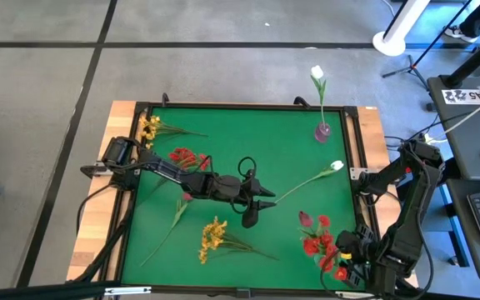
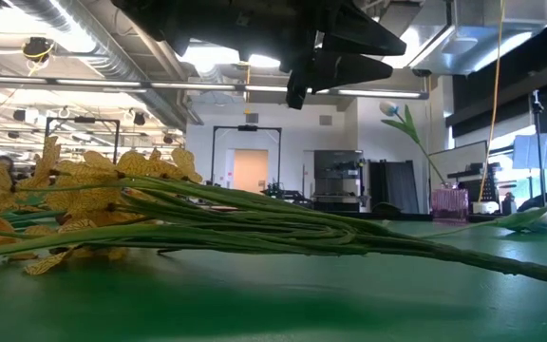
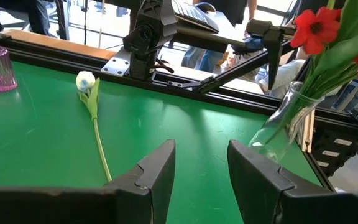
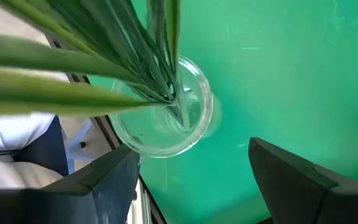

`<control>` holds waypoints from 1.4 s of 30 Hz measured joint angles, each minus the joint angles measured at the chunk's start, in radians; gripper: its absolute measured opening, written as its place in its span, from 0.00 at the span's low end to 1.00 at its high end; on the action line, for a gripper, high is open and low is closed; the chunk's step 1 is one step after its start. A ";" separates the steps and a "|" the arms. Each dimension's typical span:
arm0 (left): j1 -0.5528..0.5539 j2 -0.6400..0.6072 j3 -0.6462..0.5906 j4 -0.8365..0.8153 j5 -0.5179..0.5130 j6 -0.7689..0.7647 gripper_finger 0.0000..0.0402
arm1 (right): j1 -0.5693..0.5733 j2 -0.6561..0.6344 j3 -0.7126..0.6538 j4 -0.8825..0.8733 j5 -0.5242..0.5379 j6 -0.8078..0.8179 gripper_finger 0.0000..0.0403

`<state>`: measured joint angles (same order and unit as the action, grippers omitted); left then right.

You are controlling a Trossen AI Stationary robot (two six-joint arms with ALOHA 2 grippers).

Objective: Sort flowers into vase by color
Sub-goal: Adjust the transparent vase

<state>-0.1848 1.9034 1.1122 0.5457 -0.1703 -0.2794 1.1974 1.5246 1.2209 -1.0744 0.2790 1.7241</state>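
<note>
My left gripper (image 1: 259, 207) (image 3: 201, 168) hovers open above the middle of the green mat, with nothing between its fingers. A white tulip (image 1: 311, 178) (image 3: 87, 82) lies flat on the mat beyond it. My right gripper (image 4: 192, 152) stands open above the clear vase (image 4: 160, 146) (image 3: 284, 124) at the near right corner, pointing steeply down. Red flowers (image 1: 319, 244) (image 3: 316, 28) stand in that vase by their green stems (image 4: 123, 56). Another white tulip stands in the purple vase (image 1: 322, 131) at the far right.
Lying on the mat are yellow sprays (image 1: 148, 127) (image 1: 213, 237), a red cluster (image 1: 186, 157) and a dark pink bud (image 1: 186, 197) on a long stem. A second dark bud (image 1: 305, 218) shows beside the clear vase. Wooden boards (image 1: 98, 217) border the mat.
</note>
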 joint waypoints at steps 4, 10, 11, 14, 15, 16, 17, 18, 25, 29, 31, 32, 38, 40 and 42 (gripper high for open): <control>0.000 0.000 0.000 0.000 0.000 -0.002 0.35 | 0.000 0.000 0.000 0.000 -0.006 0.005 0.74; -0.005 0.000 0.000 0.000 0.033 -0.007 0.35 | 0.000 0.000 0.000 -0.009 0.009 0.007 0.74; -0.007 0.000 0.000 0.000 0.034 -0.007 0.35 | 0.000 0.000 0.000 -0.012 0.014 0.008 0.74; -0.016 0.000 0.000 0.000 0.045 -0.007 0.35 | 0.000 0.000 0.000 -0.026 0.018 0.012 0.74; -0.019 0.000 0.000 0.001 0.065 -0.007 0.35 | 0.000 0.000 0.000 -0.033 0.017 0.021 0.74; -0.021 0.000 0.000 0.005 0.089 -0.007 0.35 | 0.000 0.000 0.000 -0.040 0.017 0.026 0.74; -0.026 0.000 0.000 0.011 0.107 -0.007 0.35 | 0.000 0.000 0.000 -0.044 0.016 0.028 0.74; -0.032 0.000 0.000 0.021 0.121 -0.007 0.35 | 0.000 0.000 0.000 -0.045 0.015 0.029 0.74; -0.077 0.000 0.002 0.084 0.138 0.000 0.35 | 0.000 0.000 0.000 -0.046 -0.002 0.030 0.74; -0.080 0.000 0.002 0.091 0.136 0.001 0.35 | 0.000 0.000 0.000 -0.045 -0.002 0.030 0.74; -0.080 0.005 0.002 0.110 0.136 0.001 0.35 | 0.000 0.000 0.000 -0.045 -0.001 0.030 0.74; -0.080 0.007 0.002 0.122 0.136 0.001 0.35 | 0.000 0.000 0.000 -0.044 -0.001 0.030 0.74; -0.082 0.050 0.002 0.214 0.142 0.001 0.35 | 0.000 0.000 0.000 -0.044 0.031 0.030 0.74; -0.084 0.083 0.015 0.273 0.156 0.000 0.35 | 0.000 0.000 0.000 -0.044 0.037 0.030 0.74; -0.089 0.115 0.041 0.283 0.160 0.001 0.35 | 0.000 0.000 0.000 -0.045 0.043 0.030 0.74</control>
<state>-0.2734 2.0180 1.1536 0.8291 -0.0106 -0.2788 1.1976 1.5242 1.2209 -1.1191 0.3222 1.7538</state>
